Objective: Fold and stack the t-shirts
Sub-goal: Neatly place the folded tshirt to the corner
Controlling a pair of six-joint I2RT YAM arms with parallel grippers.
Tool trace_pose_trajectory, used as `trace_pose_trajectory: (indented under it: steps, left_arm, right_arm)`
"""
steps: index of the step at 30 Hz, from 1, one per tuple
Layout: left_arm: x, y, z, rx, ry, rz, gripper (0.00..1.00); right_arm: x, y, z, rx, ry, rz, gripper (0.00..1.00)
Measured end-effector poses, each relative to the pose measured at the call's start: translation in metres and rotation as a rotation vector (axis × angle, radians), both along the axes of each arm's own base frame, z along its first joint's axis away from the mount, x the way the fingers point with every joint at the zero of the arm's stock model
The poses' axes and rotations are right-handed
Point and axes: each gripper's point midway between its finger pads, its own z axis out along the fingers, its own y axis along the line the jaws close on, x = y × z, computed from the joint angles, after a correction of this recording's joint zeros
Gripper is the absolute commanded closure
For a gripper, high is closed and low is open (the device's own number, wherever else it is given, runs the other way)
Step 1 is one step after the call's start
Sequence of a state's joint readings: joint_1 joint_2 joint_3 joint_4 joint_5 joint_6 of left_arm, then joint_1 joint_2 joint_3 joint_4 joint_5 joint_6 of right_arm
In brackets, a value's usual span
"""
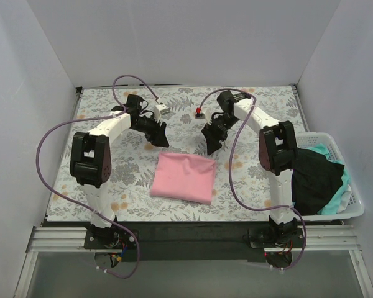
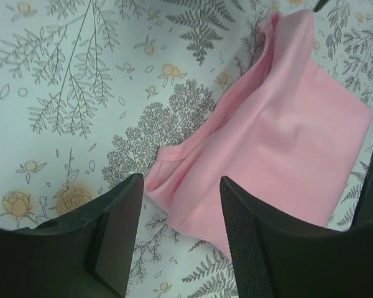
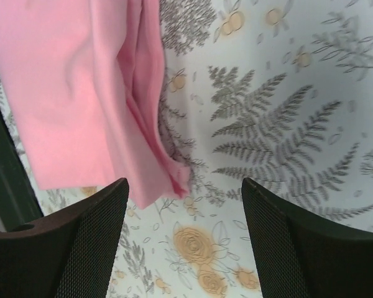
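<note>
A light pink t-shirt (image 1: 183,176) lies folded into a rough square on the floral sheet (image 1: 130,180), in front of both arms. My left gripper (image 1: 160,141) is open and empty, just beyond the shirt's far left corner. My right gripper (image 1: 212,146) is open and empty, just beyond its far right corner. In the left wrist view the shirt (image 2: 286,130) lies ahead of the open fingers (image 2: 121,217). In the right wrist view its folded edge (image 3: 81,99) lies at the upper left. A black t-shirt (image 1: 314,180) and a mint-green one (image 1: 342,195) hang in the white basket (image 1: 354,208).
The basket stands at the table's right edge beside the right arm. A small white camera (image 1: 162,110) and a small red-and-black camera are mounted on my grippers. White walls close in the table on three sides.
</note>
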State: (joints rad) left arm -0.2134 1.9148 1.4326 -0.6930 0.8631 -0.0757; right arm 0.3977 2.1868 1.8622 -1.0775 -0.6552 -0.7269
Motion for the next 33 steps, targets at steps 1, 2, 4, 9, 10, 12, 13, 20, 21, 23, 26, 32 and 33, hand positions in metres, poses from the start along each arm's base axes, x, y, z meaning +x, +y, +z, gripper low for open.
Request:
trace_pose_trajectory:
  steps: [1, 2, 4, 9, 10, 12, 13, 20, 21, 23, 26, 32, 33]
  left_arm:
    - [0.0, 0.001, -0.006, 0.006, 0.032, 0.002, 0.48]
    - [-0.002, 0.003, -0.01, 0.013, 0.062, 0.003, 0.48]
    - [-0.006, 0.005, -0.017, 0.023, 0.109, 0.0, 0.47]
    - [-0.015, 0.01, -0.019, 0.033, 0.166, -0.015, 0.47]
    - [-0.016, 0.01, -0.02, 0.036, 0.171, -0.02, 0.47]
    - [-0.02, 0.011, -0.022, 0.04, 0.187, -0.032, 0.47]
    - [-0.021, 0.011, -0.024, 0.042, 0.193, -0.035, 0.47]
    - [-0.028, 0.013, -0.032, 0.053, 0.223, -0.052, 0.51]
    - [-0.028, 0.013, -0.032, 0.054, 0.223, -0.054, 0.54]
    - [-0.029, 0.014, -0.035, 0.057, 0.229, -0.062, 0.67]
    - [-0.032, 0.015, -0.039, 0.062, 0.243, -0.077, 0.85]
    - [-0.033, 0.016, -0.04, 0.065, 0.259, -0.097, 1.0]
    - [-0.033, 0.015, -0.04, 0.063, 0.258, -0.096, 1.0]
  right_arm:
    - [-0.005, -0.001, -0.002, -0.006, 0.017, 0.007, 0.21]
    - [-0.012, -0.002, -0.005, -0.012, 0.038, 0.015, 0.21]
    - [-0.02, -0.003, -0.007, -0.019, 0.064, 0.027, 0.2]
    - [-0.036, -0.002, -0.011, -0.014, 0.102, 0.068, 0.2]
    - [-0.039, -0.003, -0.013, -0.017, 0.112, 0.074, 0.2]
    - [-0.046, -0.005, -0.017, -0.023, 0.129, 0.086, 0.23]
    - [-0.05, -0.006, -0.019, -0.028, 0.141, 0.093, 0.24]
    - [-0.055, -0.007, -0.022, -0.036, 0.146, 0.115, 0.55]
    - [-0.055, -0.007, -0.022, -0.037, 0.145, 0.117, 0.65]
    - [-0.055, -0.007, -0.022, -0.038, 0.139, 0.121, 0.79]
    - [-0.055, -0.009, -0.018, -0.043, 0.128, 0.122, 0.99]
    - [-0.057, -0.013, 0.001, -0.05, 0.093, 0.121, 0.99]
    - [-0.057, -0.014, 0.005, -0.051, 0.084, 0.122, 0.99]
